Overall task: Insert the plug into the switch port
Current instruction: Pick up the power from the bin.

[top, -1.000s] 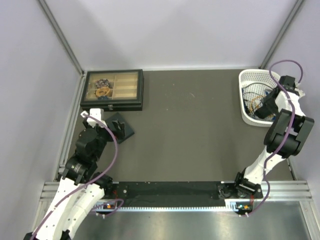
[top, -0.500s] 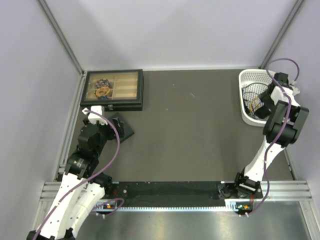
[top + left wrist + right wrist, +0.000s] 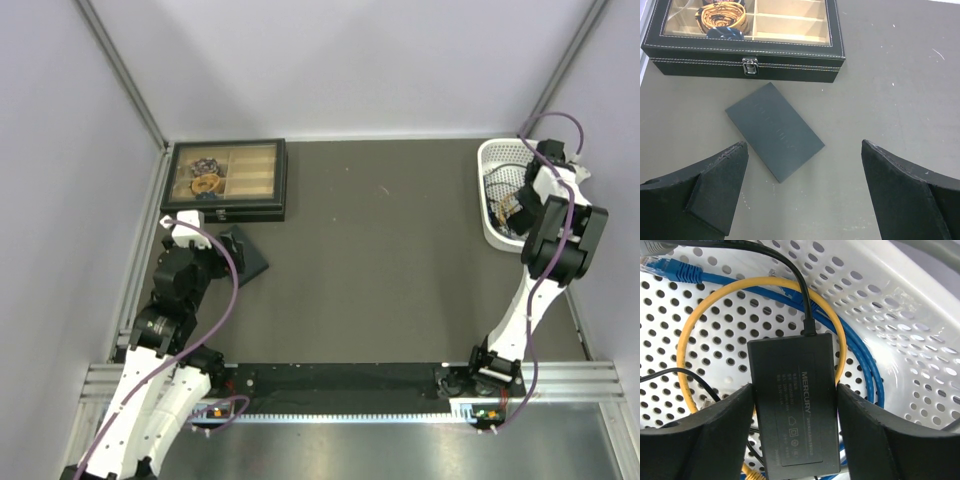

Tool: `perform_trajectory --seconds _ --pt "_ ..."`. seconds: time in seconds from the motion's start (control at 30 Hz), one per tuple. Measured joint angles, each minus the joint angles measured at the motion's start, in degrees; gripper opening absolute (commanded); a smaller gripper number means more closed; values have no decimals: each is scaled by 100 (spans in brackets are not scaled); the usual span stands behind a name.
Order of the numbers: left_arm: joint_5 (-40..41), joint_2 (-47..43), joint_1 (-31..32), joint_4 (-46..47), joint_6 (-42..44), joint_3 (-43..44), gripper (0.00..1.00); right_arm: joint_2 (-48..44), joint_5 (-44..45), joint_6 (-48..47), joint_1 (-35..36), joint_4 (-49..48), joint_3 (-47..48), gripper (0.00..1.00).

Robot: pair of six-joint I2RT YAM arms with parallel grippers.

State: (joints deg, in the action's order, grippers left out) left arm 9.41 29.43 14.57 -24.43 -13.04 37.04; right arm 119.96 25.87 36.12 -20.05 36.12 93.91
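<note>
Dark worktop (image 3: 380, 260): the switch (image 3: 774, 131) lies just before the case (image 3: 745, 60), below my wide-spread left claw (image 3: 803, 148). I judge it light, stiff and slippery, best pinched by its edges. My right claw (image 3: 795, 390) flanks the power brick (image 3: 792, 415) in the basket (image 3: 920, 315); whether it grips, I cannot tell.

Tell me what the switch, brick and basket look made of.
Switch: probably matte dark grey plastic; flat, even surface with faint lettering.
Brick: matte black plastic, judging by its moulded edges and printed label.
Basket: glossy white plastic; regular round holes and bright highlights.
</note>
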Motion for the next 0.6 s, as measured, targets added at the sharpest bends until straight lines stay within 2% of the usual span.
perform_trajectory --seconds 0.17,0.23,0.33,0.43,0.6 --pt "-61 11 -63 0 13 -7 99 129 -160 -2 -61 68 42 77" --pt "-83 24 -68 2 15 -9 99 212 -260 -7 -74 109 74 76" --pt "-103 61 -70 0 20 -9 99 343 -352 -22 -85 221 175 60" --pt "-105 72 -92 0 35 -9 99 354 -361 -59 -85 249 199 52" --pt "-109 70 -105 7 37 -9 99 153 -345 -155 -83 256 52 46"
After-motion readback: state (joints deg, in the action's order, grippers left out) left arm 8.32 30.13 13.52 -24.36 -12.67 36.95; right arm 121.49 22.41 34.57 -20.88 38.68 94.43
